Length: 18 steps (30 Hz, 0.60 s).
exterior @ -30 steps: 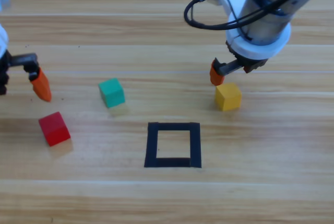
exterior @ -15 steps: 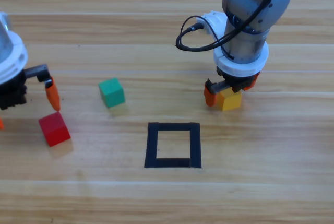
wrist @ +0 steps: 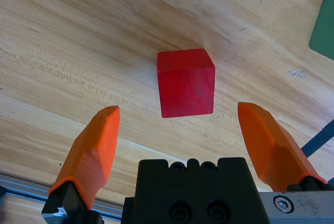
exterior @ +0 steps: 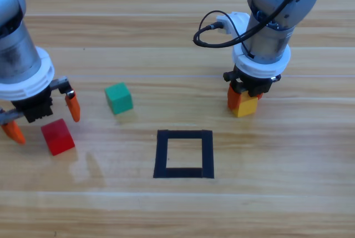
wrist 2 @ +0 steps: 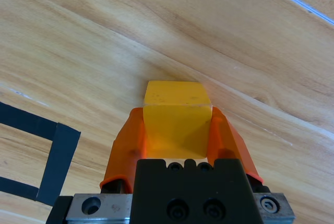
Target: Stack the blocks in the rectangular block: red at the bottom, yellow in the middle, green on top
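The left tool (exterior: 42,117) straddles red (exterior: 57,136), jaws apart (it goes first), while the right tool (exterior: 244,98) clamps yellow (exterior: 245,106).

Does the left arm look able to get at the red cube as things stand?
Probably yes. The left hand is open, its fingers apart on either side of the red cube, with only bare table around it and the green cube well aside.

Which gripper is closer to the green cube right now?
Left. The left gripper hangs open over the red cube, just left of the green cube. The right gripper is shut on the yellow cube, far off to its right.
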Tool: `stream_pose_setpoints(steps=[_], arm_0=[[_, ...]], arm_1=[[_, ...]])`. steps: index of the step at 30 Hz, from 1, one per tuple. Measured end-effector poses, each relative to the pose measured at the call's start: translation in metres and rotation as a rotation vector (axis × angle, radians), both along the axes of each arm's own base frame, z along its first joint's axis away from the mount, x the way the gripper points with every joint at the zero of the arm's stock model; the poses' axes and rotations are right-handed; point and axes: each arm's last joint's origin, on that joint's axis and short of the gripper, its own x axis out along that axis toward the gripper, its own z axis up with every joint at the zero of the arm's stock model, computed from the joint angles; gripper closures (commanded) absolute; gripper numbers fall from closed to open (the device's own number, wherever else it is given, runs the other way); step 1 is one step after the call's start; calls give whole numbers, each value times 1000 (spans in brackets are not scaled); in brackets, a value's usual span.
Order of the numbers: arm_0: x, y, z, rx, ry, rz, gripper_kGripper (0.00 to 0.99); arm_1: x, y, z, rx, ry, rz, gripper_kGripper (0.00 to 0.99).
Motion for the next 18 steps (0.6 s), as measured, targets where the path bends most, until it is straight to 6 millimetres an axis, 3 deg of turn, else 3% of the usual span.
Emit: stream_pose_setpoints(steps=[2,3,18], arm_0=[[1,0,-1,-1,-2,0,30],[2,-1,-2,-1,-2,1,27],[12,-5,-34,13,29,2,33]], arm_1=[[1,-2,0,0,1,-4,976],[2,-2,0,0,1,-5,990],[-2,-6,0,2,22,-28,990]])
